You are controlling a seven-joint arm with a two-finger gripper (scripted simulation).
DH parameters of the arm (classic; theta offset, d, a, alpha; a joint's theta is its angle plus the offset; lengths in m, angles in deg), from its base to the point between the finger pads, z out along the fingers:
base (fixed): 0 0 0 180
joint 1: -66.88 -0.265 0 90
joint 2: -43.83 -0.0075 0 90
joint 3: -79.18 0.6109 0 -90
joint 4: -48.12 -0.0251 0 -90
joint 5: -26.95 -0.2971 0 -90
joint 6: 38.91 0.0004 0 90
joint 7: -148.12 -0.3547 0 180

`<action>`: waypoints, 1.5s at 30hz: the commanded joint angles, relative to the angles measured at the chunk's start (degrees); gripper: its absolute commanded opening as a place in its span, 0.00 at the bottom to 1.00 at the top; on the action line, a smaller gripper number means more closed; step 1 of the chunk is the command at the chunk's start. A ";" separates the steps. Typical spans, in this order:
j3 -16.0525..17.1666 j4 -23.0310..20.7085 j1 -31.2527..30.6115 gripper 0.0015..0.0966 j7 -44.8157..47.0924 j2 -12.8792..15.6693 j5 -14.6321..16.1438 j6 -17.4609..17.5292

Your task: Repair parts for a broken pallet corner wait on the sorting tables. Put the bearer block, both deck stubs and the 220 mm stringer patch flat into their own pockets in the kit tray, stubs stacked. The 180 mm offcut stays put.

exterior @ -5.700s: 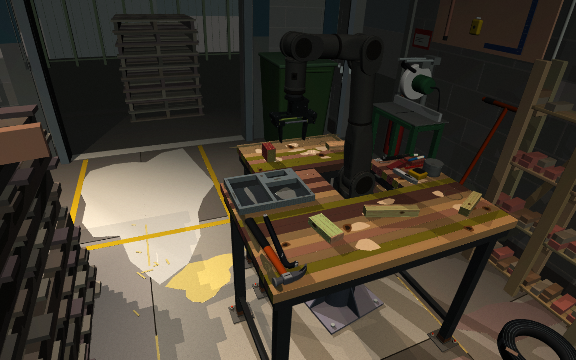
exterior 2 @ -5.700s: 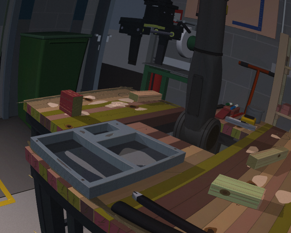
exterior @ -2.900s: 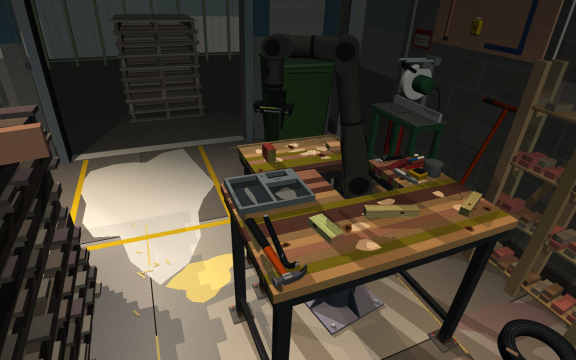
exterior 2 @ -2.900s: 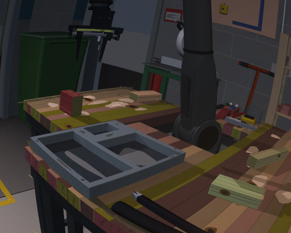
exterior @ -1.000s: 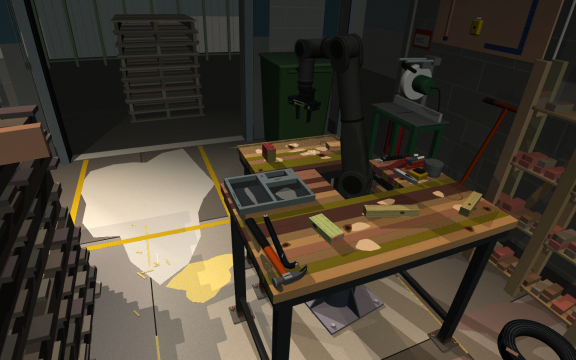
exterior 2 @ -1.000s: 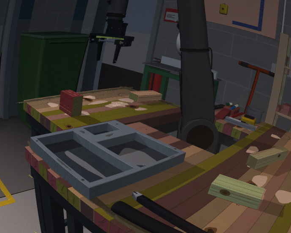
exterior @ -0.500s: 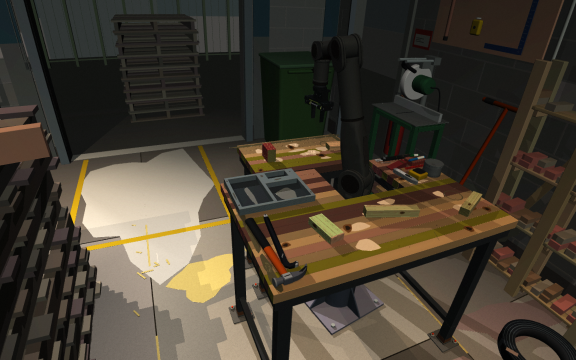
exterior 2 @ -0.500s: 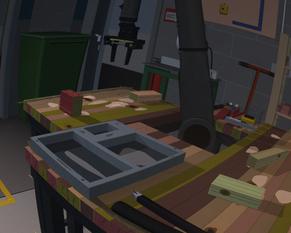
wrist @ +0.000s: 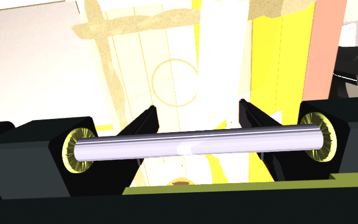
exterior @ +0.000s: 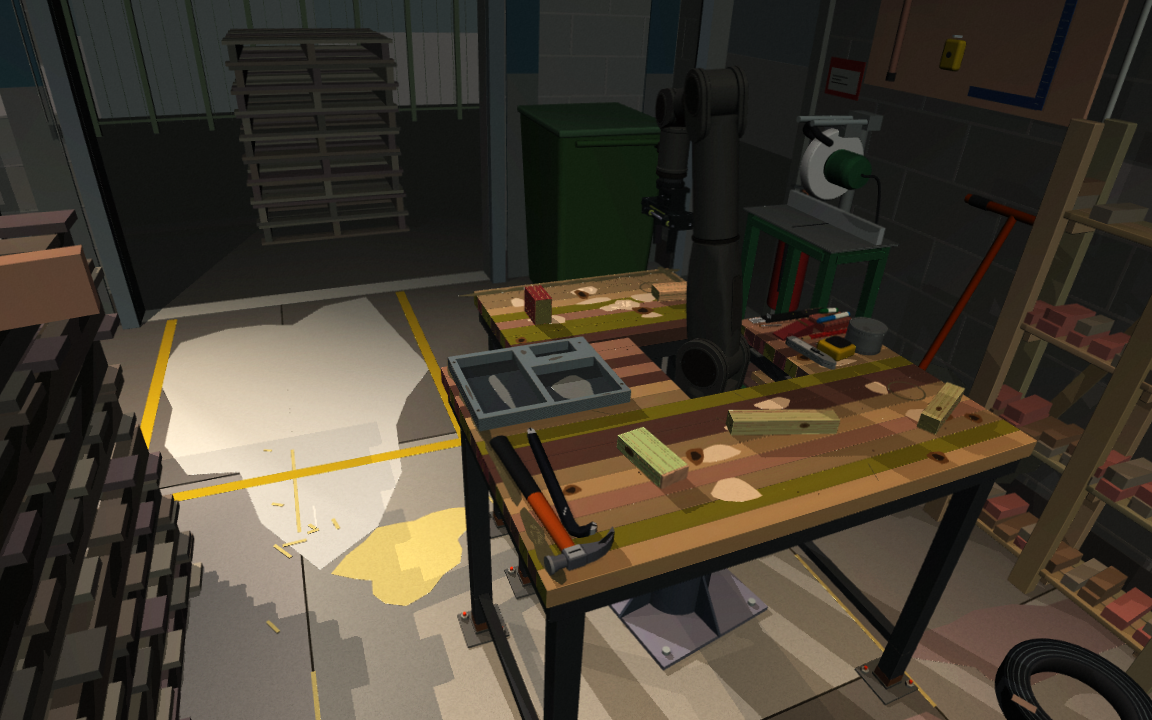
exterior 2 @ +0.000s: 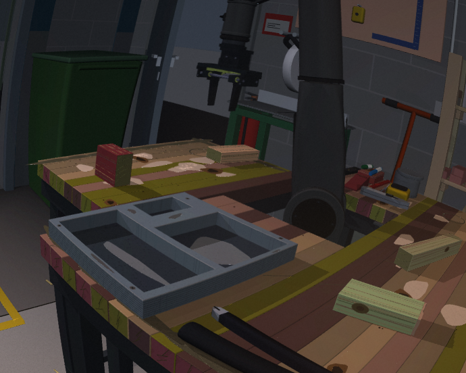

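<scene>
A flat tan wood block (exterior 2: 233, 153) (exterior: 668, 289) lies at the back right of the far table. My gripper (exterior 2: 224, 104) (exterior: 666, 242) (wrist: 196, 111) hangs high above it, open and empty. A red block (exterior 2: 113, 164) (exterior: 537, 304) stands at the left of that table. The grey kit tray (exterior 2: 171, 247) (exterior: 537, 378) sits on the near table's left corner, its three pockets empty. On the near table lie a short green block (exterior 2: 378, 306) (exterior: 652, 457), a long pale piece (exterior 2: 427, 252) (exterior: 783, 422) and a smaller piece (exterior: 941, 407) at the right.
The arm's dark column (exterior 2: 319, 120) stands just right of the gripper. A green bin (exterior 2: 81, 108) stands behind the far table. A hammer (exterior: 554, 519) and a pry bar (exterior: 558, 488) lie at the near table's front left. Small tools (exterior: 818, 336) crowd a side bench.
</scene>
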 commanded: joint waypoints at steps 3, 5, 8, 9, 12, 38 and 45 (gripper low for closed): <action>-1.28 1.99 1.33 0.76 -0.39 -1.29 0.60 0.93; -1.97 3.00 2.08 0.76 -0.53 -1.90 0.90 1.41; -2.59 3.84 2.79 0.76 -0.58 -2.39 1.16 1.82; -2.68 3.97 2.90 0.76 -0.59 -2.46 1.20 1.88; -2.74 4.06 2.98 0.76 -0.60 -2.50 1.22 1.93; -2.16 18.11 6.71 0.76 5.59 2.16 -2.94 19.50; -2.01 19.04 7.08 0.76 6.17 2.60 -3.37 20.74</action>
